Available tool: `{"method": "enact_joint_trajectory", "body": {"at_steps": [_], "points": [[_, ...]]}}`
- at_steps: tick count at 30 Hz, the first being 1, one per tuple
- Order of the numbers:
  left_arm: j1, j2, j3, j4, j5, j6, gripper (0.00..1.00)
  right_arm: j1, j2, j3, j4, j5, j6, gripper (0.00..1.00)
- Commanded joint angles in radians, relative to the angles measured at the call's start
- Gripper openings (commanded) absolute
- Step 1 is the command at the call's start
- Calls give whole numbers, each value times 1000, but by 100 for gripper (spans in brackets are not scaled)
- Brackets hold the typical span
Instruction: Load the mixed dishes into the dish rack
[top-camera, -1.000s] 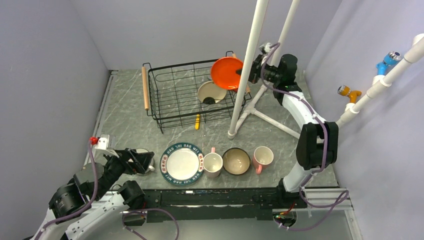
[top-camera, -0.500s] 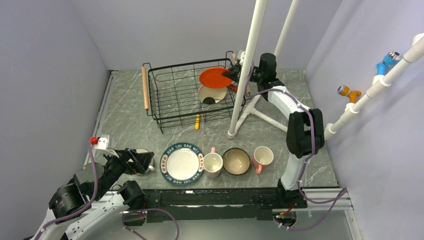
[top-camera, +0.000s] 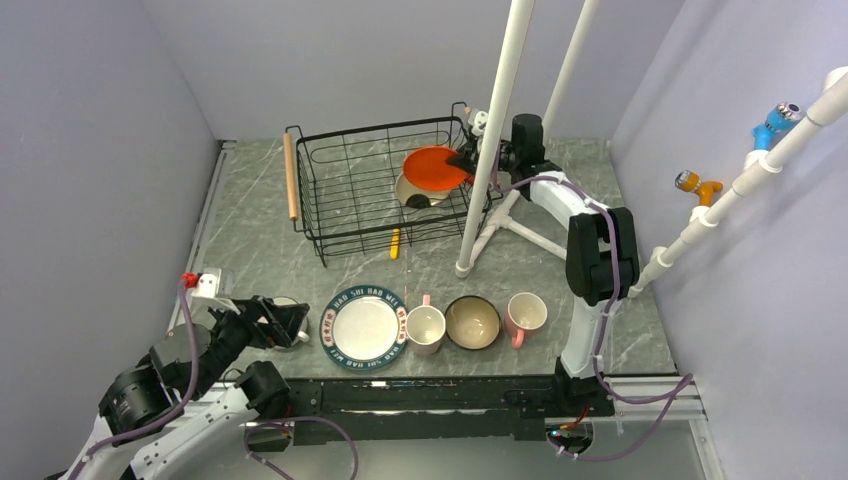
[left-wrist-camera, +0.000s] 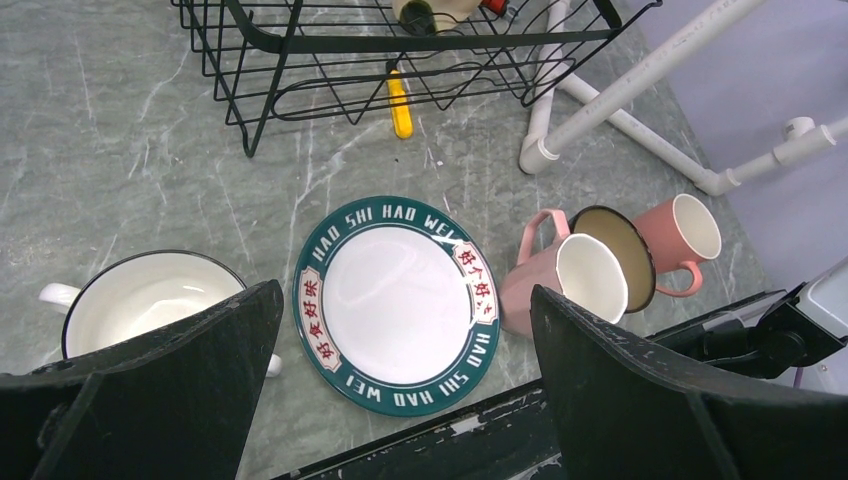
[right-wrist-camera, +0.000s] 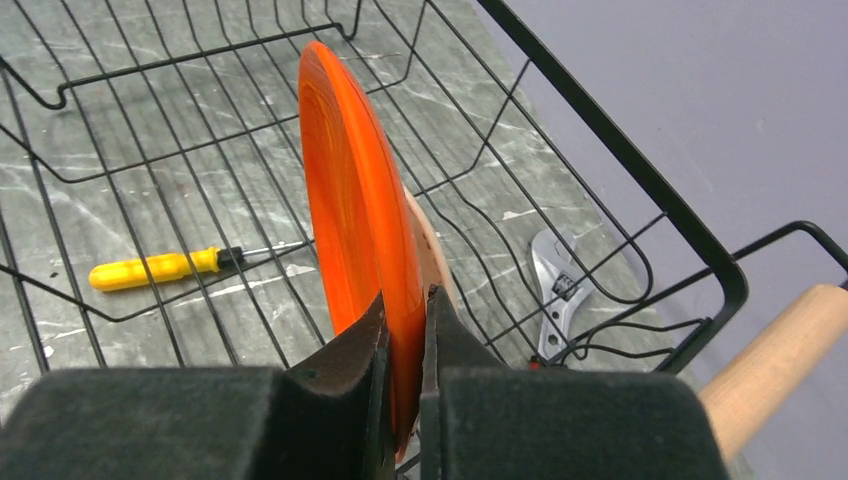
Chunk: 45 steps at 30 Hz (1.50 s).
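My right gripper (top-camera: 468, 157) is shut on the rim of the orange-red dish (top-camera: 434, 168), held tilted over the right end of the dish rack (top-camera: 360, 128). In the right wrist view the dish (right-wrist-camera: 355, 200) stands on edge between the gripper (right-wrist-camera: 405, 300) fingers, above the rack's wires (right-wrist-camera: 620, 150). Along the near edge sit the white handled cup (left-wrist-camera: 140, 300), the big plate (left-wrist-camera: 397, 290), a pink mug (left-wrist-camera: 570, 275), the dark-rimmed bowl (top-camera: 472, 322) and a second pink mug (left-wrist-camera: 680, 235). My left gripper (left-wrist-camera: 405, 290) hangs open and empty above the cup and plate.
A pale round dish (top-camera: 412, 190) lies in the rack under the orange one. A yellow-handled tool (top-camera: 395, 243) and a wrench (right-wrist-camera: 555, 290) lie on the table by the rack. White pipe poles (top-camera: 490, 140) stand right of the rack, close to my right arm.
My right arm has carried the orange-red dish left and down, from above the rack's right handle to low over the rack's right end. The left arm has not moved.
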Motion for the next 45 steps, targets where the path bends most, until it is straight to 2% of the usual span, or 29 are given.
{"method": "enact_joint_trajectory", "body": {"at_steps": [1,6,10,15,24,37,45], "points": [[-3,24,10,32,5,13,99,15,7,96,-60,68,-4,0],[-3,28,10,32,7,13,99,43,28,175,-251,131,-124,0],[-4,28,8,36,7,17,99,52,28,184,-301,129,-176,0],[-3,41,9,36,11,19,99,89,56,255,-443,194,-300,0],[-3,50,10,34,7,18,99,140,76,274,-479,280,-380,0],[-3,61,9,37,12,21,99,184,36,170,-382,417,-496,0],[-3,81,9,38,15,23,99,187,30,153,-398,417,-531,0]]}}
